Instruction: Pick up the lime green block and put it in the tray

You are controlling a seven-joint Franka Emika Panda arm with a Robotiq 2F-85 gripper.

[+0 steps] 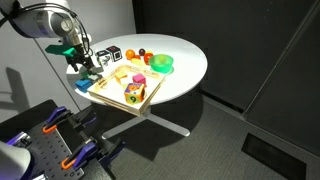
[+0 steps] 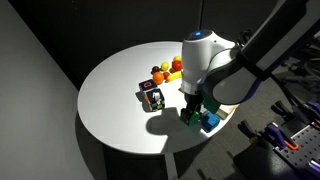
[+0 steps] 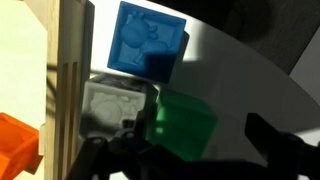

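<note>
The lime green block (image 3: 182,122) sits on the white table, in shadow, just outside the tray's wooden rim (image 3: 70,60). My gripper (image 3: 190,148) is open and straddles it, one dark finger at its left and the other well off to its right. A blue block (image 3: 150,40) and a pale grey block (image 3: 112,105) lie right beside it. In both exterior views the gripper (image 1: 80,67) (image 2: 195,112) is low over the blocks at the table's edge, next to the light-wood tray (image 1: 112,101), which holds several toys.
A round green bowl (image 1: 160,63) and small toy fruits (image 1: 140,55) lie further back on the round white table (image 1: 185,75). A black-and-white cube (image 2: 152,97) stands near the gripper. An orange toy (image 3: 15,145) lies inside the tray.
</note>
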